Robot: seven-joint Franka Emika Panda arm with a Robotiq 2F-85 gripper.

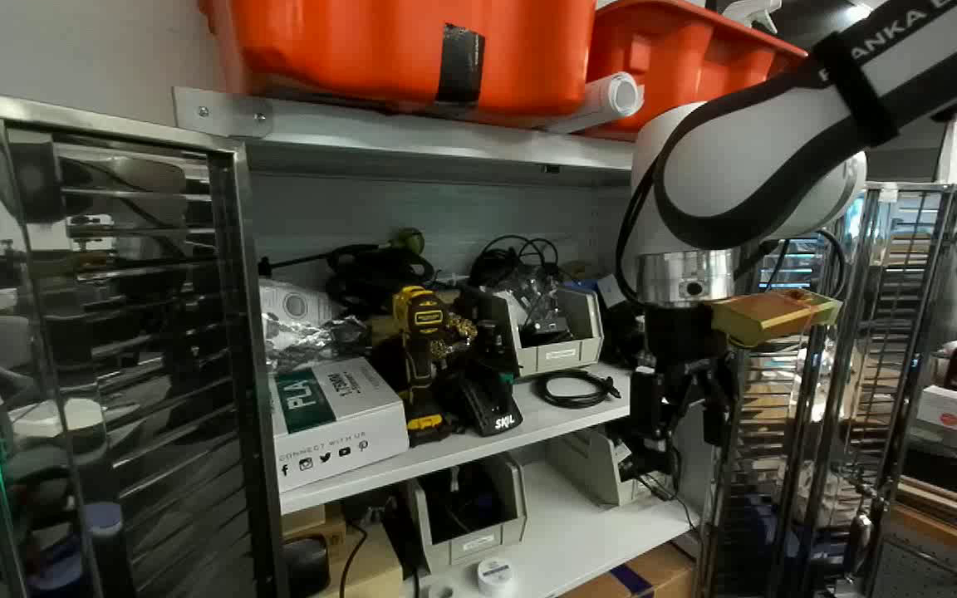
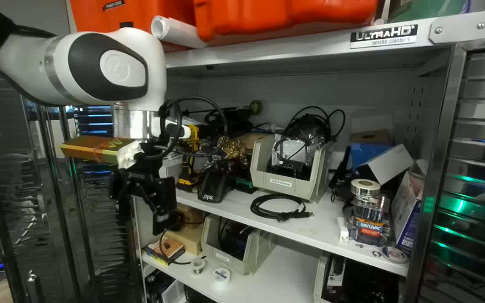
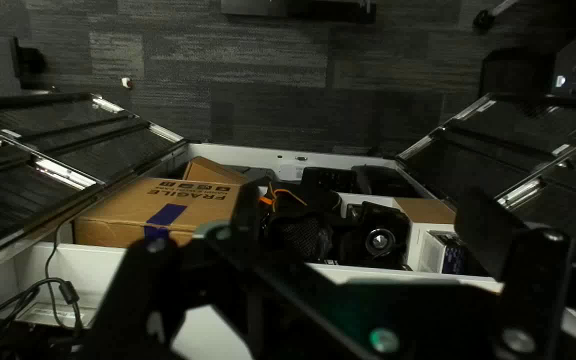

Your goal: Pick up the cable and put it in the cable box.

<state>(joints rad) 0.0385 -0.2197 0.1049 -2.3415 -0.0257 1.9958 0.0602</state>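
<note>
Black cable (image 2: 283, 217) lies coiled flat on the shelf (image 2: 324, 219), just in front of a pale bin (image 2: 301, 187); the spot near the front edge leaves it exposed for pickup, I judge. The gripper (image 3: 363, 215) hangs pointing down, apart from the cable; the wrist view shows its fingers (image 3: 485, 232) spread wide, nothing held between them. From where I stand, this posture suits a pick not yet begun. The pale bin presents its low front outward, presumably so items drop in easily. Contents noted: clear packaging (image 2: 288, 148) and dark items (image 2: 294, 165), individual pieces not separable by eye. Its label (image 1: 561, 355) I cannot read surely; by position I take it as the task's destination. On the lower shelf (image 2: 291, 263), a second bin (image 2: 232, 261) holds dark contents, unidentified. Above, an orange tub (image 1: 395, 50): contents not visible.
</note>
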